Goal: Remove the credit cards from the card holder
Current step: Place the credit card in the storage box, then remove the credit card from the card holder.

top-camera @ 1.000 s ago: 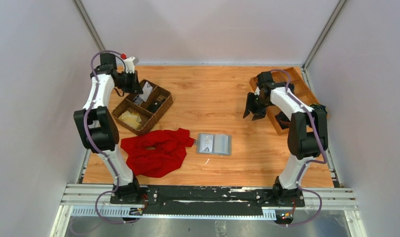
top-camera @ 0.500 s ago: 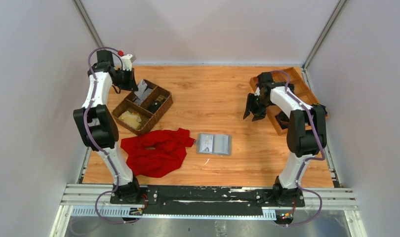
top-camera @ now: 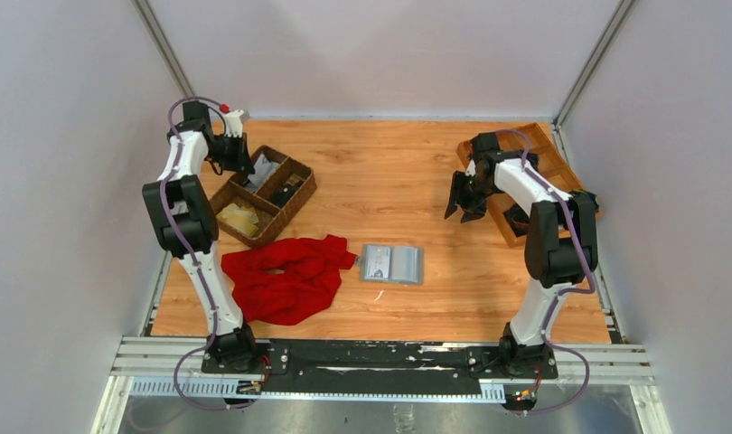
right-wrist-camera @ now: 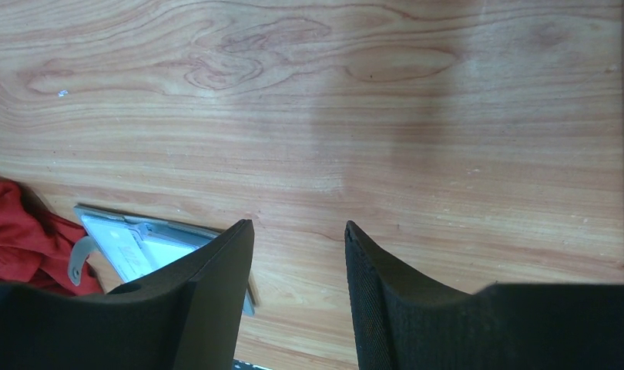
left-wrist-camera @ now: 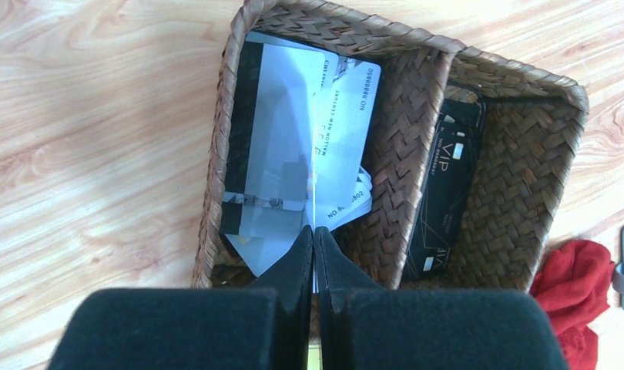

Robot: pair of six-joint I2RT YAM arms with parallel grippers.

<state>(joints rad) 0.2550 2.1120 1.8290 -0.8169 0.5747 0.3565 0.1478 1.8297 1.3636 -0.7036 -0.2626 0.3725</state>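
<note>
Top external | left tool [left-wrist-camera: 314,231] pressed together above credit cards [left-wrist-camera: 343,116] in basket [left-wrist-camera: 405,146] | right tool [top-camera: 463,206] spread | card holder [top-camera: 391,264] on table [top-camera: 408,172], apart from both

Both the left arm [top-camera: 209,291] and the right arm [top-camera: 541,312] are built of slim white links joined by bulky black joint housings. Each stands on a black base [top-camera: 229,353] fixed to a long black plate [top-camera: 380,354] across silver rails [top-camera: 154,362]. A thin purple cable [top-camera: 586,378] runs along each arm and loops out below its base, a small red spot [top-camera: 224,108] marks the left wrist, and the jaws are matt black wedges tapering to blunt tips.
</note>
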